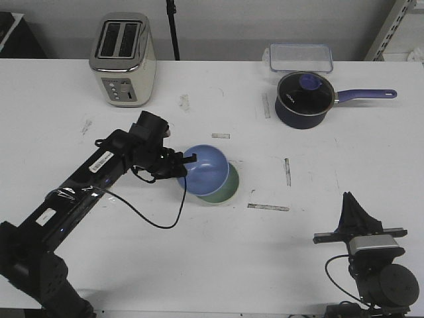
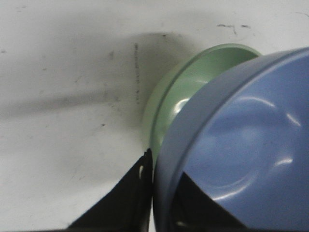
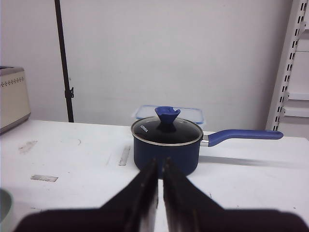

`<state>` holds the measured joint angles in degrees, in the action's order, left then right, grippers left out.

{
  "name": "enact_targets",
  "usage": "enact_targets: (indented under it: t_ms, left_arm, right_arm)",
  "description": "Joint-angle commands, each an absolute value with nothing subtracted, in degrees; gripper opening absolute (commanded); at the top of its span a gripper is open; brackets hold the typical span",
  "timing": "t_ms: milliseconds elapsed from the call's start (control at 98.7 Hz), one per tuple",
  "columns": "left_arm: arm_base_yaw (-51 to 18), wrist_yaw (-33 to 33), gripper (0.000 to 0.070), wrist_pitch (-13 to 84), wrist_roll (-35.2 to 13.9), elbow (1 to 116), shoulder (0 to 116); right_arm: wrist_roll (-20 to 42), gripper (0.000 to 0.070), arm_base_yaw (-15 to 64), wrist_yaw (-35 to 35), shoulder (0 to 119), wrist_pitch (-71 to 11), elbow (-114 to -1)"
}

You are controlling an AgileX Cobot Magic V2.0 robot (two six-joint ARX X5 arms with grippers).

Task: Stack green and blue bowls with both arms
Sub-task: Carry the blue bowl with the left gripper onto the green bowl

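The pale green bowl (image 1: 226, 190) sits on the white table (image 1: 199, 265) at mid-table. The light blue bowl (image 1: 207, 169) is tilted over it, its far edge resting in or just over the green bowl. My left gripper (image 1: 187, 165) is shut on the blue bowl's near-left rim. In the left wrist view the blue bowl (image 2: 246, 145) fills the right side, one finger outside the rim and one inside, with the green bowl (image 2: 186, 92) behind it. My right gripper (image 1: 349, 205) is shut and empty at the front right, far from the bowls; it also shows in the right wrist view (image 3: 160, 164).
A silver toaster (image 1: 124, 59) stands at the back left. A navy saucepan (image 1: 303, 99) with a purple handle and a clear plastic container (image 1: 299, 57) stand at the back right. Tape strips mark the table near the bowls. The saucepan (image 3: 166, 145) faces the right gripper.
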<state>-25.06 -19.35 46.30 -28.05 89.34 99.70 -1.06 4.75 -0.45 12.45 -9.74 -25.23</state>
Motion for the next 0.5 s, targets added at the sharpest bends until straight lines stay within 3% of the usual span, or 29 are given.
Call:
enact_targets:
  t_ms: [0, 344, 486]
  left_arm:
    - [-26.0, -19.3, 0.0001, 45.8, -29.7, 91.8, 102.1]
    - [-30.1, -18.9, 0.0003, 43.6, -31.1, 95.0, 108.2]
    - [-30.8, -15.5, 0.0005, 43.9, -31.2, 95.0, 108.2]
  right_arm:
    - [-0.3, 0.0009, 4.7, -0.6, 12.3, -9.2, -25.5]
    - [-0.3, 0.0009, 4.7, -0.6, 12.3, -9.2, -25.5]
    - [-0.3, 0.0009, 4.7, -0.6, 12.3, -9.2, -25.5]
